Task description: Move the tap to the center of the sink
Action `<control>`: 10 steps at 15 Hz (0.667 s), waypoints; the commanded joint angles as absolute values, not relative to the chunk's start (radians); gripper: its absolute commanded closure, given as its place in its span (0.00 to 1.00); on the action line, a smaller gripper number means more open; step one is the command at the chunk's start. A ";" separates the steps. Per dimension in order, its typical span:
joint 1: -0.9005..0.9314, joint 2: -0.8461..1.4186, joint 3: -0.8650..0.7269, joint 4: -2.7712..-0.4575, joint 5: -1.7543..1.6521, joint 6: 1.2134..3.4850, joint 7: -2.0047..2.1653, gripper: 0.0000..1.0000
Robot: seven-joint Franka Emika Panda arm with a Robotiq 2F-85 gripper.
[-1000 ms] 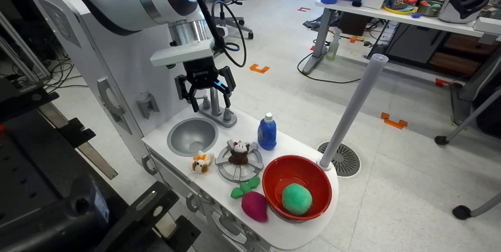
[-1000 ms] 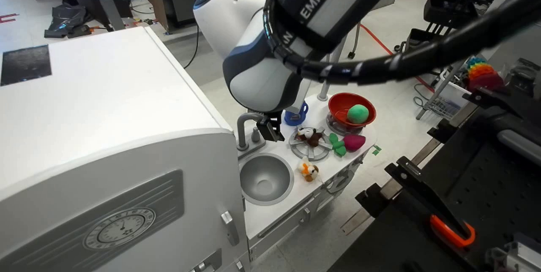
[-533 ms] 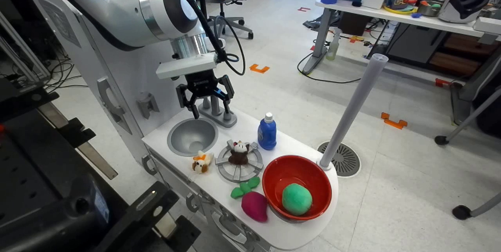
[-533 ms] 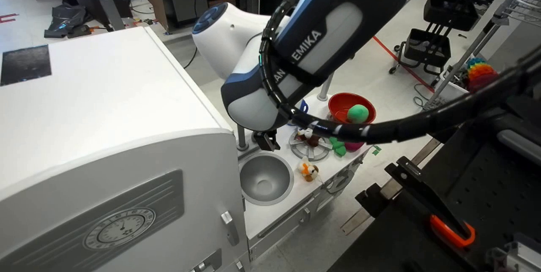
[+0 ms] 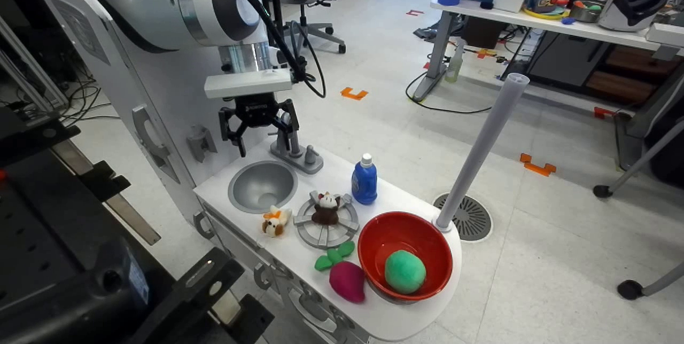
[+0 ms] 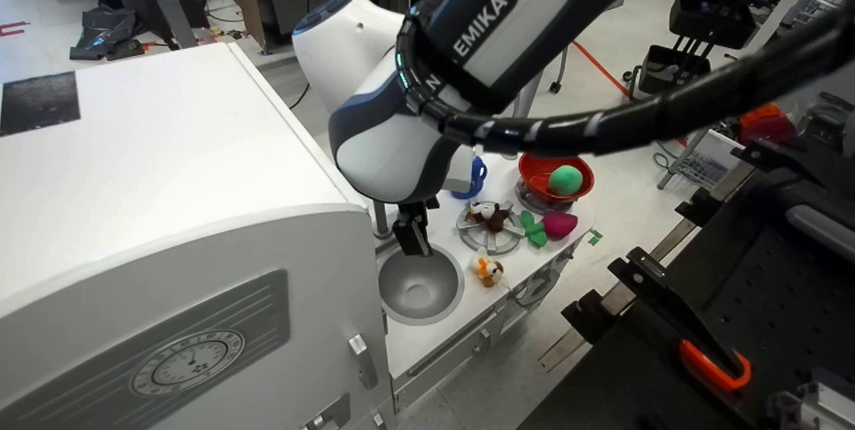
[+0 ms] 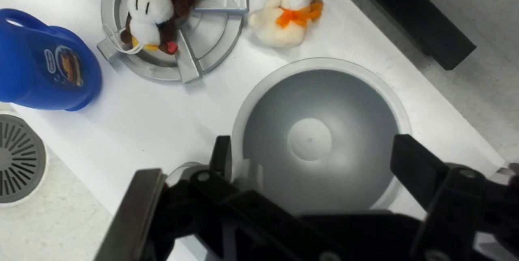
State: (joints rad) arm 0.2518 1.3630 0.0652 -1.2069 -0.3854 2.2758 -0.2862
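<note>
White bench [image 5: 334, 178] below, the tool [image 7: 313, 153] hangs, jaws apart, above the sink [image 5: 257, 189], where pushing too far could swing the adjacent tap [image 5: 298, 158] past center.

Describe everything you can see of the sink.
The sink is a round, smooth grey basin with a soft sheen, plastic or metal, I can't tell which. It has a paler flat rim and a circular disc at the bottom centre. It sits let into the white counter, open side up. The tap stands beside it; whether they touch is unclear. The plush dog lies nearby, apart from the rim. The open gripper hangs above without touching it.
</note>
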 commanded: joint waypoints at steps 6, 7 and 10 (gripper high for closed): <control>0.211 1.248 0.146 -1.422 -0.398 2.289 -0.490 0.00; 0.218 1.247 0.137 -1.422 -0.393 2.285 -0.495 0.00; 0.208 1.199 0.125 -1.470 -0.393 2.263 -0.491 0.00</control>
State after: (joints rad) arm 0.2152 1.2721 0.1293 -1.3908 -0.3872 2.2776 -0.4767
